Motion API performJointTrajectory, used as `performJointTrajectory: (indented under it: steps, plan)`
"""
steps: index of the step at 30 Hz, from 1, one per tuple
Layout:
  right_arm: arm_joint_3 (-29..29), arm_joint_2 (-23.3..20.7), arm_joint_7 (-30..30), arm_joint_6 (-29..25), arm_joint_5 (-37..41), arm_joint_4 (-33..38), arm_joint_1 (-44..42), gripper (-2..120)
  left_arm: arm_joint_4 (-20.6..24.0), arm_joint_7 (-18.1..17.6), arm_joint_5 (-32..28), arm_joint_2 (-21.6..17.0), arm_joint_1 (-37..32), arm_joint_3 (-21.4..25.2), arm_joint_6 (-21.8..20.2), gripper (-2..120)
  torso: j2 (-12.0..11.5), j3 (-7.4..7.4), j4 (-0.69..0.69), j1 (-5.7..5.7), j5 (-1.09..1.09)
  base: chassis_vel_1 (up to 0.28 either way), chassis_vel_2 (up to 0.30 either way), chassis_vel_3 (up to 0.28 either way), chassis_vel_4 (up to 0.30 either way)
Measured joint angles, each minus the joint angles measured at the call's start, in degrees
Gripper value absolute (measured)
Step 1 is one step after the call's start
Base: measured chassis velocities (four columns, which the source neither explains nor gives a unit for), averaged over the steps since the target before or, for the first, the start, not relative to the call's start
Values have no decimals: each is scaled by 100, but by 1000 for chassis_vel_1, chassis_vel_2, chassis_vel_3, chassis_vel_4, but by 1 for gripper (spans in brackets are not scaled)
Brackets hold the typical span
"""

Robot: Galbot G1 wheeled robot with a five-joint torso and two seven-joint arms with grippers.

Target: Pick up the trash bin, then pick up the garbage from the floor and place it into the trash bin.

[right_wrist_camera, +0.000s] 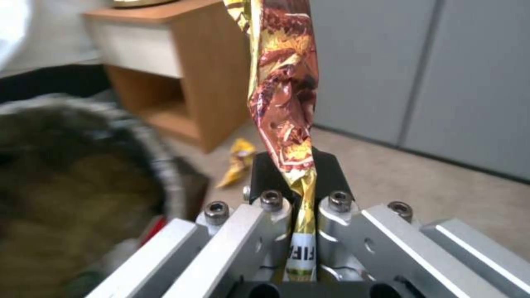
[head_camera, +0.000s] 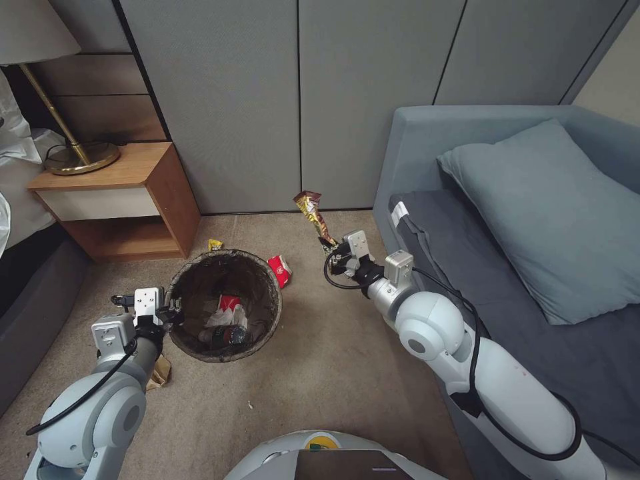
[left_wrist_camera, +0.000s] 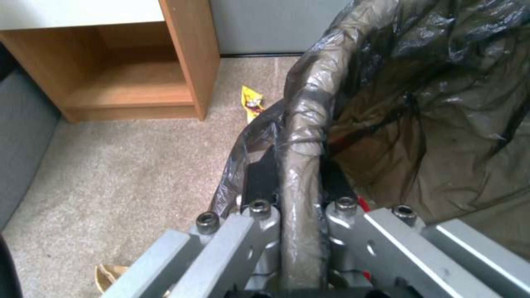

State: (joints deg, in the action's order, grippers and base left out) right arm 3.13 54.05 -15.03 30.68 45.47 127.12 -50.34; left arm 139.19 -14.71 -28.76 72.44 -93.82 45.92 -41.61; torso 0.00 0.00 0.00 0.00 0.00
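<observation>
Closest to my head cam is the robot's own base (head_camera: 327,457), with both arms reaching out over the beige carpet (head_camera: 333,373). My left gripper (head_camera: 175,311) is clamped on the near-left rim of the trash bin (head_camera: 200,283), which sits between the two arms with its dark liner folded over the edge. Down inside I can see a red-and-white wrapper (head_camera: 229,302), some white tissue and a small bottle (head_camera: 223,335). My right gripper (head_camera: 331,250) is off to the bin's right, near the sofa (head_camera: 427,153), pinching the bottom end of a long brown-gold snack wrapper (head_camera: 312,213) that sticks up and away from it. Another red wrapper (head_camera: 280,270) lies just beside the bin's right side, a yellow packet (head_camera: 215,245) behind it toward the nightstand (head_camera: 120,200), and brown paper (head_camera: 160,373) sits by my left arm.

Left wrist: the fingers (left_wrist_camera: 261,182) are closed either side of the bagged rim, one outside and one inside. Yellow packet on the carpet beyond.

Right wrist: the pads (right_wrist_camera: 326,169) are squeezed on the wrapper's crimped end, wrapper standing upright, bin blurry off to one side.
</observation>
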Motion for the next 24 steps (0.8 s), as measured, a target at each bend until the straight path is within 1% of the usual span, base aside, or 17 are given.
performJointTrajectory:
  steps: [3,4,7,8,11,12,16,18,19,24]
  plan:
    - [278,-72,-12,131,388,137,147,0,-7,-2,-2,2,19,-6,-2,4,0,0,0,0,0,0,0,0,0]
    - [278,-72,-12,131,388,137,147,0,-7,-2,-2,2,19,-6,-2,4,0,0,0,0,0,0,0,0,0]
    - [633,-59,-81,178,480,195,197,0,-14,-8,-6,1,50,-18,-3,4,0,0,0,0,-1,0,0,0,0]
    - [633,-59,-81,178,480,195,197,0,-14,-8,-6,1,50,-18,-3,4,0,0,0,0,-1,0,0,0,0]
    - [926,-17,-220,221,659,246,297,0,-20,-14,-11,-1,73,-24,-7,4,0,0,0,0,0,0,0,0,0]
    - [926,-17,-220,221,659,246,297,0,-20,-14,-11,-1,73,-24,-7,4,0,0,0,0,0,0,0,0,0]
    - [1344,149,-617,299,1039,334,682,0,-41,-18,-11,1,103,-50,-10,4,0,0,1,0,-1,0,0,0,0]
    - [1399,171,-671,311,1113,346,750,0,-42,-18,-11,2,108,-55,-10,4,0,0,1,0,-1,0,0,0,0]
    - [1517,224,-792,343,1268,351,896,0,-48,-19,-10,6,120,-63,-11,4,0,0,1,0,-1,0,0,0,0]
    - [1743,383,-1014,373,1420,286,1123,0,-55,-21,-9,8,138,-66,-13,4,0,0,1,0,-1,0,0,0,0]
